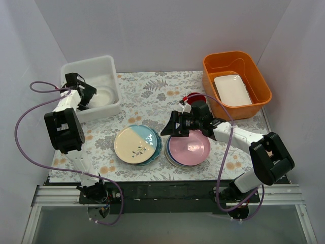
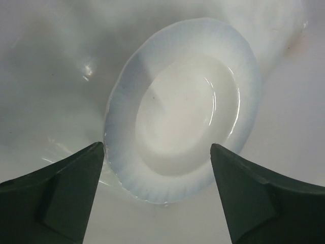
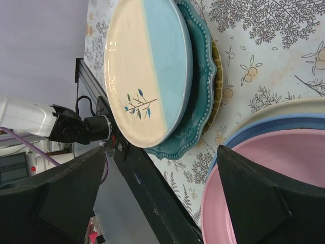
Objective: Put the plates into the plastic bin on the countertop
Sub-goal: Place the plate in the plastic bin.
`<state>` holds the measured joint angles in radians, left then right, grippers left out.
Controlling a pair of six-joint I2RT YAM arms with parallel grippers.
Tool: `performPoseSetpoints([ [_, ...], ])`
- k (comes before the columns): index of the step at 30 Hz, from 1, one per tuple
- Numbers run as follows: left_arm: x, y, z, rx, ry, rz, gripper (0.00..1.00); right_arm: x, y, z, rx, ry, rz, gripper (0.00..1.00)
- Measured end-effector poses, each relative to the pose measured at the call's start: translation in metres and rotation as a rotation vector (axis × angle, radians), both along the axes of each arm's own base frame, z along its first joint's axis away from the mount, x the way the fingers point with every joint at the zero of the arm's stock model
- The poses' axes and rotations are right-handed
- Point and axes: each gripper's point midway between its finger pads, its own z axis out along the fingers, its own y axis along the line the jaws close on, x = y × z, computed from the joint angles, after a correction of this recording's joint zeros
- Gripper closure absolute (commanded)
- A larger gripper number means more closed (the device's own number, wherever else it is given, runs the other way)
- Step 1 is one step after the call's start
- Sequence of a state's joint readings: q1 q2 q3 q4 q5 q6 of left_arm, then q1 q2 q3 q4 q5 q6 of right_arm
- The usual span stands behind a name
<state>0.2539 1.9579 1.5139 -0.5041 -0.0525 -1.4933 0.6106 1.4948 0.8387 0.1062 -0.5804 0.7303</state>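
The plastic bin (image 1: 104, 109) holds one pale ribbed plate (image 2: 183, 109), the left gripper (image 2: 156, 150) spread empty above it; the orange tub (image 1: 256, 81) holds a white dish (image 1: 232, 89). On the countertop (image 1: 152, 96) the right gripper (image 3: 161, 151) hangs released between a pink plate (image 1: 189, 146) stack and a cream-and-blue plate (image 1: 134, 142) topping a scalloped teal plate (image 3: 200, 76).

Plate (image 2: 183, 107) in plastic bin (image 1: 104, 108) rear left, left stack (image 1: 134, 144) beside right stack (image 1: 190, 148)

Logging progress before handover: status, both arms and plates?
Left gripper open in plastic bin, over one pale plate. Right gripper open between cream-blue plate stack and pink plate stack. Path to bin clear.
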Motion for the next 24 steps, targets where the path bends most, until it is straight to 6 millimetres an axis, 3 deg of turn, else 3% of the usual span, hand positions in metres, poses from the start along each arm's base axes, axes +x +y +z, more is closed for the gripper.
performPoseSetpoints([
  [7, 0.002, -0.001, 0.010, -0.001, -0.011, -0.010, 0.02, 0.001, 0.001, 0.002, 0.003, -0.004, 0.000, 0.02],
  [17, 0.016, -0.003, 0.051, 0.005, -0.103, -0.040, 0.02, 0.001, 0.001, 0.003, 0.006, -0.002, 0.000, 0.02],
  [21, 0.015, -0.012, 0.077, -0.015, -0.153, -0.076, 0.02, 0.001, 0.002, 0.004, 0.008, -0.002, 0.002, 0.02],
  [24, 0.009, -0.020, 0.109, -0.018, -0.209, -0.112, 0.02, 0.001, 0.002, 0.004, 0.008, 0.000, 0.001, 0.02],
])
